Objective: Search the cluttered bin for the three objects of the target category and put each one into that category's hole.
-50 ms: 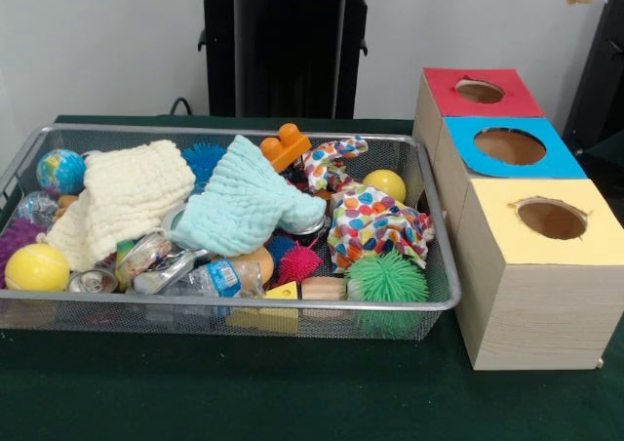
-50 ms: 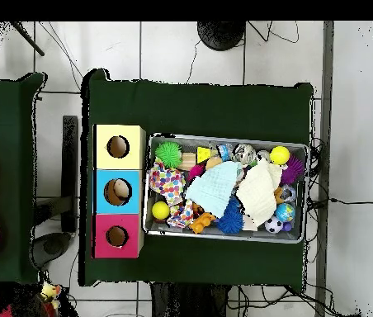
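Front view: bin (image 1: 429, 300) full; no hand over boxes (image 1: 546, 295).

wall (image 1: 97, 41): plain white | floor (image 2: 190, 49): pale tiles (cables trailing) | table (image 1: 292, 402): dark green cloth
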`<state>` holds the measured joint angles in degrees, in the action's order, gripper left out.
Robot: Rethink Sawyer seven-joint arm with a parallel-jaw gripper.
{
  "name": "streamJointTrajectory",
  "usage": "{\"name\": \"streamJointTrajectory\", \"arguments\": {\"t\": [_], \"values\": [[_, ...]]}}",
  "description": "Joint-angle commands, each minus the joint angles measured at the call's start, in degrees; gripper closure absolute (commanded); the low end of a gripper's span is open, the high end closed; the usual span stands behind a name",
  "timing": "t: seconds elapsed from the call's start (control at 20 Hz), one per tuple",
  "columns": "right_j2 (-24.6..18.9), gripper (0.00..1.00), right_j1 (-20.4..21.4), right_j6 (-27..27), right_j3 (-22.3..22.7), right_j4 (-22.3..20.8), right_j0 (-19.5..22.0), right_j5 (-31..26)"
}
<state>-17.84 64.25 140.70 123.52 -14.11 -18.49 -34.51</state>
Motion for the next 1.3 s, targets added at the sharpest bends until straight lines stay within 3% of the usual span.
{"name": "streamJointTrajectory", "arguments": {"t": [0.05,0.25,0.7,1.3], "values": [[-0.62,1.00,-9.58,-3.78,0.78,-8.89,1.00,3.91],[0.30,1.00,-13.47,-2.30,-0.58,-12.21,0.66,6.03],[0.74,1.00,-16.02,0.37,-1.54,-15.06,0.23,8.85],[2.08,1.00,-14.21,1.13,-1.20,-15.46,0.62,9.11]]}}
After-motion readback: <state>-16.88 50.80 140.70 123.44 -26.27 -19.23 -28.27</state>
